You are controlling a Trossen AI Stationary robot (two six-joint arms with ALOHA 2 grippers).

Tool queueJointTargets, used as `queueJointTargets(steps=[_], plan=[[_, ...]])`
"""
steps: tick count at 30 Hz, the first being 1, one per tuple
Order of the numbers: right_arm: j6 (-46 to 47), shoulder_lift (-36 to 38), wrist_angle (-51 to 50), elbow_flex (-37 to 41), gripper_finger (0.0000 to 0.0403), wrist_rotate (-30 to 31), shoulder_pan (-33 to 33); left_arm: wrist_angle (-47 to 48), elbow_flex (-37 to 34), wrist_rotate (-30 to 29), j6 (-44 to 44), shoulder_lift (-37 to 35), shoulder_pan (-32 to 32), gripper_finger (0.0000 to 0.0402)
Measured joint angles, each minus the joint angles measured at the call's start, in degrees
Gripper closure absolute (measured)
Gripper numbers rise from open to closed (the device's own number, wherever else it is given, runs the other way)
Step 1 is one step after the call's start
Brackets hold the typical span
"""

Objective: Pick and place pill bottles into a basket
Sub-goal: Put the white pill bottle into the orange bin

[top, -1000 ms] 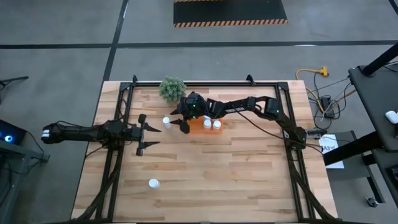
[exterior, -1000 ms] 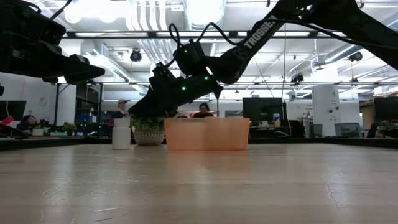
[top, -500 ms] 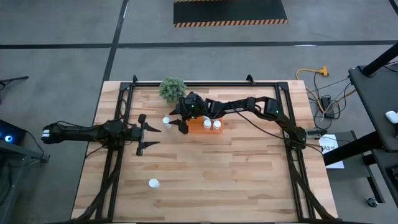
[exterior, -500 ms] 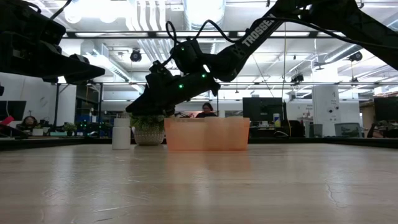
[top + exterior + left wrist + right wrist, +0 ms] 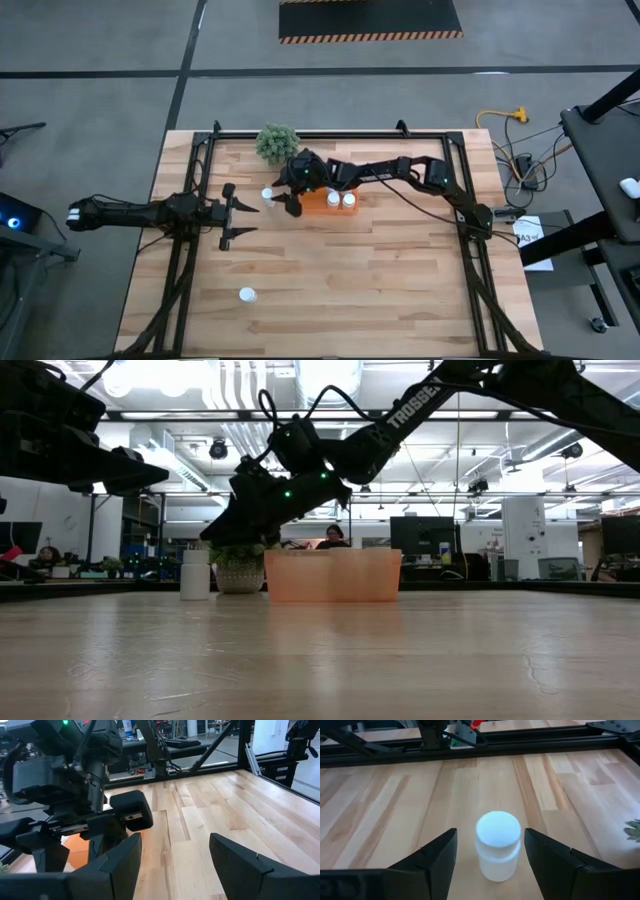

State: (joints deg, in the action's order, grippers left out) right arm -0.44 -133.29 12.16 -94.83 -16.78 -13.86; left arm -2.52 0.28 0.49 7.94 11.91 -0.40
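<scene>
A white pill bottle (image 5: pixel 497 845) stands upright on its base on the table, also showing in the high view (image 5: pixel 267 195) and the low view (image 5: pixel 195 575). My right gripper (image 5: pixel 284 197) is open just to its right, above the table. In the right wrist view the gripper (image 5: pixel 490 832) has one finger to each side of the bottle, without touching. The orange basket (image 5: pixel 318 203) holds at least three bottles (image 5: pixel 340 200). Another bottle (image 5: pixel 246 294) stands near the front left. My left gripper (image 5: pixel 245 216) is open and empty, left of centre.
A small green plant (image 5: pixel 277 143) stands at the far edge, just behind the basket and the right arm. The left gripper is close to the standing bottle, on its left side. Black frame rails (image 5: pixel 190 200) run along the table's sides.
My right gripper has gone a little toward the table's left edge, from over the basket's left end toward the standing bottle, staying open. The bottles and the left arm have kept still.
</scene>
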Motion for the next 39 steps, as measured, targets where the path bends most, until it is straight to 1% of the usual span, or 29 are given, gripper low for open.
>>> queueJointTargets(steps=[4,9,15,21,24,28,31,35,37,39], plan=[[0.13,-0.01,0.05,0.15,0.0184,-0.33,0.18,0.02,0.02,-0.02,0.00,0.07,0.02,0.0185],[0.32,0.00,0.03,1.64,0.0184,-3.44,0.54,0.00,0.02,-0.02,0.00,0.02,0.00,0.0185],[0.57,0.17,0.03,3.46,0.0184,-3.84,1.55,-0.03,0.01,0.00,-0.01,-0.01,0.01,0.0185],[-0.01,2.13,0.03,4.59,0.0184,-3.84,2.75,0.01,0.00,-0.02,-0.02,0.01,0.02,0.0185],[-1.34,4.03,0.51,6.47,0.0184,-3.69,3.16,-2.93,0.02,0.00,-2.07,-0.03,0.01,0.0185],[-2.10,7.43,1.71,11.23,0.0184,-1.06,3.57,-6.15,0.02,-0.01,-3.04,0.04,0.00,0.0185],[-1.13,10.50,8.54,17.23,0.0184,-1.05,3.75,-6.52,0.02,-0.02,-3.05,-0.04,0.02,0.0185],[1.39,15.34,19.54,27.16,0.0184,-1.05,3.82,-6.47,0.02,0.00,-3.06,0.06,0.02,0.0185],[2.21,18.04,22.43,31.87,0.0184,-1.06,3.82,-6.52,0.02,0.00,-3.06,-0.02,0.02,0.0185],[2.22,21.65,23.20,36.51,0.0184,-1.08,3.83,-7.30,0.02,0.00,-3.08,-0.01,0.00,0.0185]])
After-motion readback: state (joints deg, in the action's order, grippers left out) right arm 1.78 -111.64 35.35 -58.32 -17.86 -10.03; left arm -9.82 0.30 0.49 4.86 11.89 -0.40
